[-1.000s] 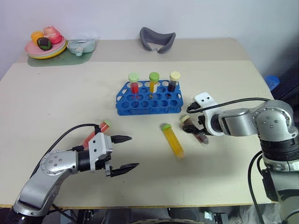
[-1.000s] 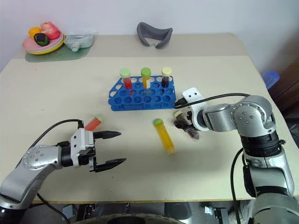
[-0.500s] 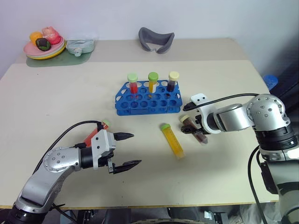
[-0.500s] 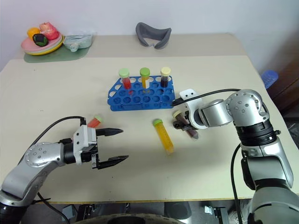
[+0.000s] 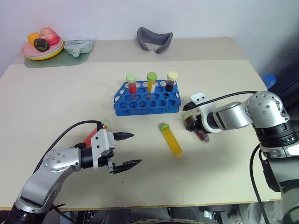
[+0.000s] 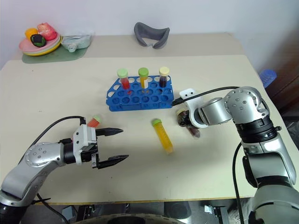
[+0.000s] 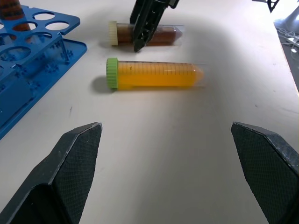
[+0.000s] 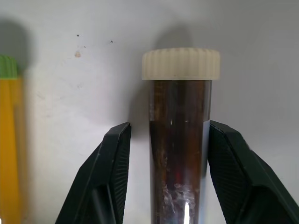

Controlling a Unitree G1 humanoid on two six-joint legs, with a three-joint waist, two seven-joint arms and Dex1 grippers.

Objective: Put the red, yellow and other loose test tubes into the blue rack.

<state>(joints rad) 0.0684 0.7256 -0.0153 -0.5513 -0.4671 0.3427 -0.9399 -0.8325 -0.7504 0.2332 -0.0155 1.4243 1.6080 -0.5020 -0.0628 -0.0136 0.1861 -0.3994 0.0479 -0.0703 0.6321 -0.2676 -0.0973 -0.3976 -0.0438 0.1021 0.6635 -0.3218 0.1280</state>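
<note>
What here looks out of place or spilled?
Nothing is spilled. Three capped tubes lie loose on the table outside the rack: yellow, brown and red.

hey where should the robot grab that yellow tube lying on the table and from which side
Grip the yellow tube mid-barrel, coming from above with fingers across its width. It lies flat, green cap toward the blue rack, and its round sides are clear.

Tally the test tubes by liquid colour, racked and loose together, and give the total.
Red: 2, one in the blue rack at, one loose by the left gripper
Yellow: 2, racked, loose
Dark brown: 2, racked, loose between the right gripper's fingers
Total: 6
</note>
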